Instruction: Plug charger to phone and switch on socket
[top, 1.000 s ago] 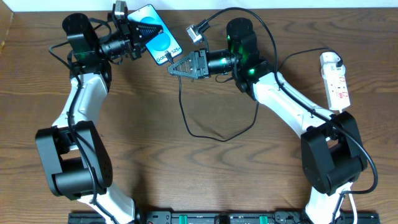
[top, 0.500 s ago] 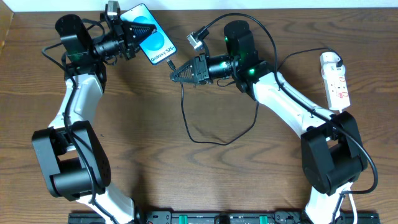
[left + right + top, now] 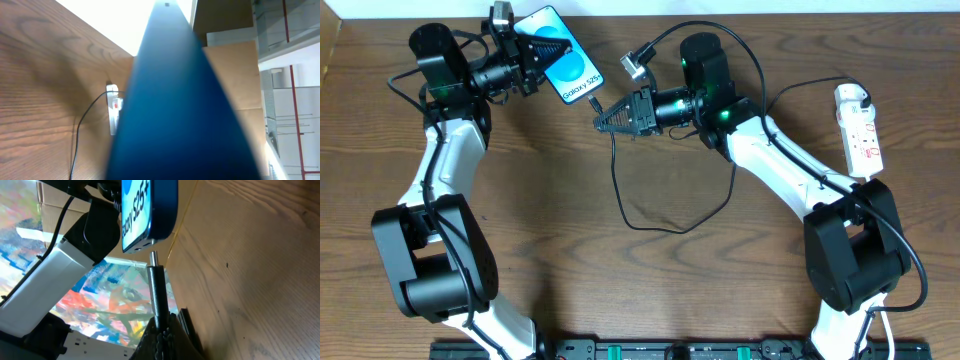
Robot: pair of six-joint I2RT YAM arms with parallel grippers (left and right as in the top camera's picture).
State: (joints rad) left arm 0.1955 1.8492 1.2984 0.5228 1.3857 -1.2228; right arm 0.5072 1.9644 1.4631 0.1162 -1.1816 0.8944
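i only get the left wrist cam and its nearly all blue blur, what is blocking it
Observer: That is the phone. The left end effector is shut on it, with the lit screen facing the overhead camera.
Operator: where is the plug right now
Observer: The right end effector is shut on the charger just behind its plug.
Operator: is it in the phone yet
Observer: No. In the right wrist view the metal tip points at the phone's bottom edge with a small gap left.
Operator: any cable tension
Observer: It does not look taut. Overhead, the cable trails from the right end effector in a loose loop on the table.
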